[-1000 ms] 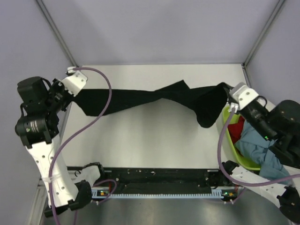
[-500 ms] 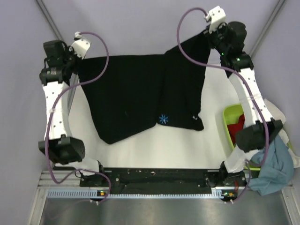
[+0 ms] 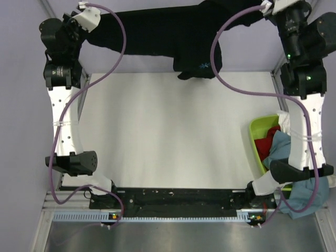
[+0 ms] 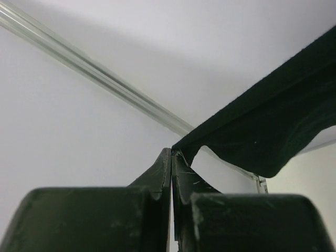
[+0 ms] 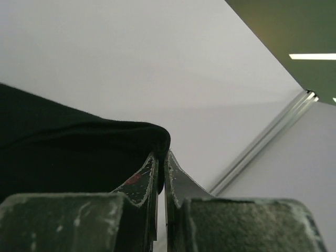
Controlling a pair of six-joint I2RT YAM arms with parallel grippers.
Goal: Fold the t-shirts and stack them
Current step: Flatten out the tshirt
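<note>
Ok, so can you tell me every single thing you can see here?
black t-shirt: one, black with a small blue star mark, held up in the air over the far edge of the table, stretched between both grippers
red t-shirt: one, red, bunched inside the basket
teal-blue t-shirt: one, dusty teal-blue, spilling over the basket's near side
basket: one, lime green, at the table's right edge
table: one, white
cables: two, purple, one looping along each arm
left gripper: one, dark, shut on the black t-shirt's edge
right gripper: one, dark, shut on the black t-shirt's other end
</note>
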